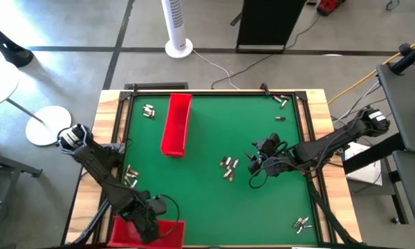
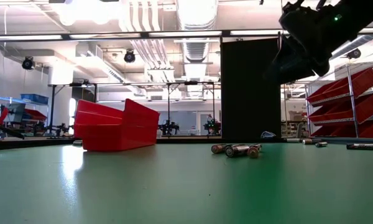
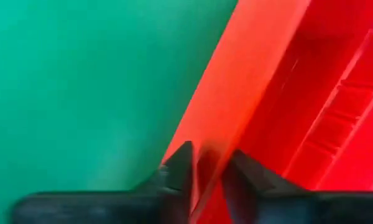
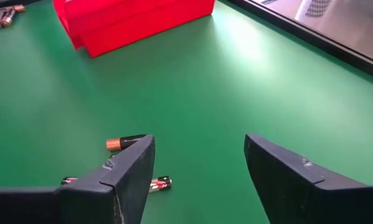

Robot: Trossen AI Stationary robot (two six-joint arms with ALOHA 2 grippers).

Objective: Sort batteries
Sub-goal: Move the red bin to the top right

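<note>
Green table (image 1: 214, 200): one red tray (image 1: 176, 124) near far edge, second tray (image 1: 167, 232) at near-left corner, cut off. Left gripper (image 3: 206, 173) pinches its wall. Right gripper (image 4: 199, 163) wide above mid-table batteries (image 1: 228, 166); more lie by corners.

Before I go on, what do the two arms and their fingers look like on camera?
Both arms are dark, jointed and slim, with black cables looping near the wrists. The left gripper has narrow, pointed black fingers. The right gripper has broad, wedge-shaped dark-grey fingers with small screws on top. White markings near the arms' bases.
</note>
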